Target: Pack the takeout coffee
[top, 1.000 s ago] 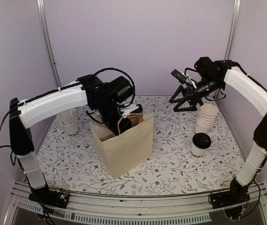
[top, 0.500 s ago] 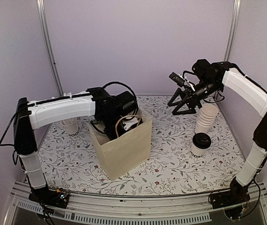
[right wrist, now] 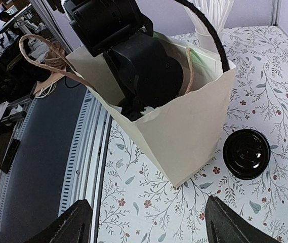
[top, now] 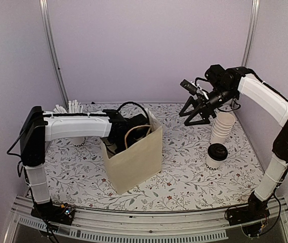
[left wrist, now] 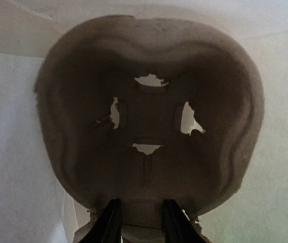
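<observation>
Tabletop (top: 194, 187) bag (top: 136, 159): left gripper (left wrist: 141, 212) seemingly deeper inside.

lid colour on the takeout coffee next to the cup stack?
Black lid on the white takeout coffee; the right wrist view shows it best.

Brown paper bag (top: 133, 159) open mid-surface (top: 184, 177); pulp cup tray (left wrist: 149, 167); stacked white cups (top: 222, 126) right; stir sticks (top: 67, 107) back-left.

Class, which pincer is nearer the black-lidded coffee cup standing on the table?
Right. The right pincer hangs open above the table just beyond the coffee cup; the left pincer is down inside the paper bag, farther off.
</observation>
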Action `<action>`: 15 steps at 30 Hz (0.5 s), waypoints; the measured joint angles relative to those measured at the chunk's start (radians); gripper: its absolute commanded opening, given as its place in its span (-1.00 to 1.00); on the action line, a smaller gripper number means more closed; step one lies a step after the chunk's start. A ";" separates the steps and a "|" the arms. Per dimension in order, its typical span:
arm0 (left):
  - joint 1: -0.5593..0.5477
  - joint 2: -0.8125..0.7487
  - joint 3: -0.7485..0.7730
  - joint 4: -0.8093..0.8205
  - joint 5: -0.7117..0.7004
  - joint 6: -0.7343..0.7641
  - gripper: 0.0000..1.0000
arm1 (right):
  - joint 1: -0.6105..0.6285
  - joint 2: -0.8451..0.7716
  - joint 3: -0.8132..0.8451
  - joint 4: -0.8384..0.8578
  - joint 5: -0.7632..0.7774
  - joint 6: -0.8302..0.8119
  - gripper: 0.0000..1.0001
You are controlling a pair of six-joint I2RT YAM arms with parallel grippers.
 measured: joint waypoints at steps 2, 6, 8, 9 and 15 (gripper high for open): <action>-0.001 0.000 -0.001 0.010 -0.009 -0.001 -0.31 | 0.003 0.000 0.000 0.000 0.000 0.000 0.60; -0.002 -0.001 -0.021 0.034 -0.021 -0.002 -0.28 | 0.009 0.001 0.000 0.000 0.001 0.000 0.60; -0.002 -0.005 -0.043 0.053 -0.026 -0.003 -0.28 | 0.013 0.004 0.000 0.000 0.001 0.000 0.60; -0.002 -0.010 -0.061 0.070 -0.028 -0.003 -0.28 | 0.014 0.006 0.000 0.000 0.002 0.000 0.60; -0.001 -0.074 -0.179 0.193 -0.028 -0.010 -0.29 | 0.023 0.013 0.000 0.000 0.006 0.000 0.60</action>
